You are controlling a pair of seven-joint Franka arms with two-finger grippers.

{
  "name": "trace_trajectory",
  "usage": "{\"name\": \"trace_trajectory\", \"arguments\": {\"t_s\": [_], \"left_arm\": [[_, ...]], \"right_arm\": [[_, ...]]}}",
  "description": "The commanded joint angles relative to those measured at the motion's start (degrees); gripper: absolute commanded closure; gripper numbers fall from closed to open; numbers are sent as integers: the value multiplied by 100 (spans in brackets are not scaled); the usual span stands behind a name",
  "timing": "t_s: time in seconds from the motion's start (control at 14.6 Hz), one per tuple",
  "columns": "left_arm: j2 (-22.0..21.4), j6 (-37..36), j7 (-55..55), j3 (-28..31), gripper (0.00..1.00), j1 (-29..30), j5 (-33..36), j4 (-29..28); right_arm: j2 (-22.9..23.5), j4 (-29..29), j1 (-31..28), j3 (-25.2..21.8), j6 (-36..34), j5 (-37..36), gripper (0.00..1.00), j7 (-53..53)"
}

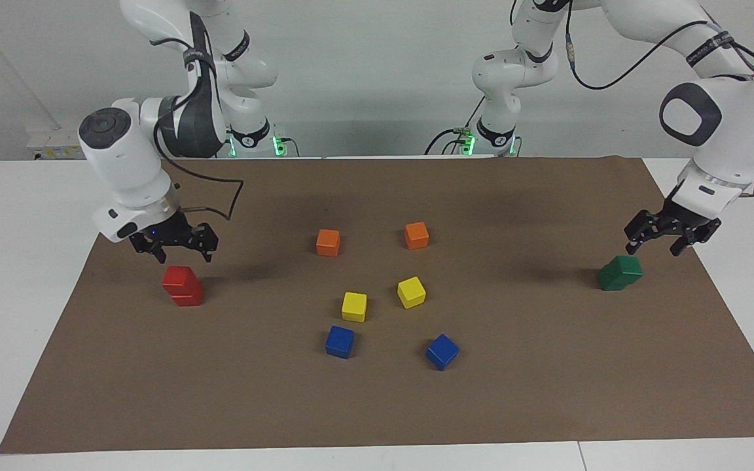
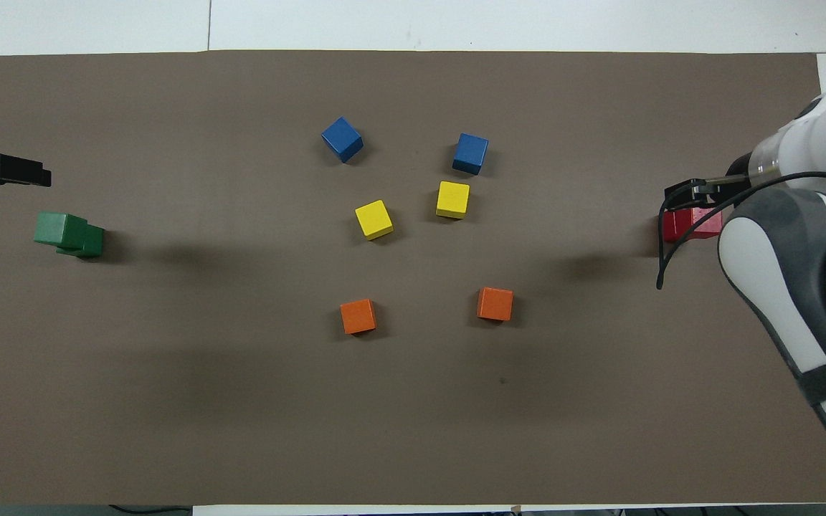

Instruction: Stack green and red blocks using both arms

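Above stacked red blocks (image 1: 182,286) and green blocks (image 1: 620,273), both empty grippers' fingers apart, overhead half-hidden

Two big white jointed robot arms, right arm (image 1: 125,163) and left arm (image 1: 724,124), show dark grey round joint caps, loose black cables, green-lit bases, and small black two-finger grippers (image 1: 174,245) (image 1: 668,235).

One pair of stacked blocks (image 1: 182,286) is sitting toward the right arm's end of the mat (image 1: 377,405), another stacked pair (image 1: 620,273) toward the left arm's end. Six single cubes (image 1: 411,292) are lying between them, in three rows of two.
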Motion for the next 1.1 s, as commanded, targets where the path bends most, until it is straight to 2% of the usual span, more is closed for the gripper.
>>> {"name": "trace_trajectory", "arguments": {"t_s": [0.0, 0.27, 0.41, 0.69, 0.89, 1.03], "left_arm": [[-466, -464, -514, 32, 0, -243, 183, -50], [-590, -1473, -744, 14, 0, -252, 183, 406], [-713, -1870, -753, -12, 0, -261, 183, 460], [-1021, -1968, -1209, -30, 0, -470, 183, 302], [-1188, -2187, -1289, -38, 0, -577, 191, 285], [-1284, -2249, -1272, -39, 0, -578, 191, 171]], "right_arm": [[-560, 153, -51, 100, -610, 17, 0, 26], [-1079, 505, -51, 170, -1725, 17, 0, -18], [-1290, 497, -43, 205, -2139, 26, 0, -62], [-1256, 532, -51, 205, -2115, 105, 0, -124], [-1011, 935, -78, 205, -2324, 114, 0, -106], [-983, 989, -78, 205, -2361, 114, 0, -89]]}}
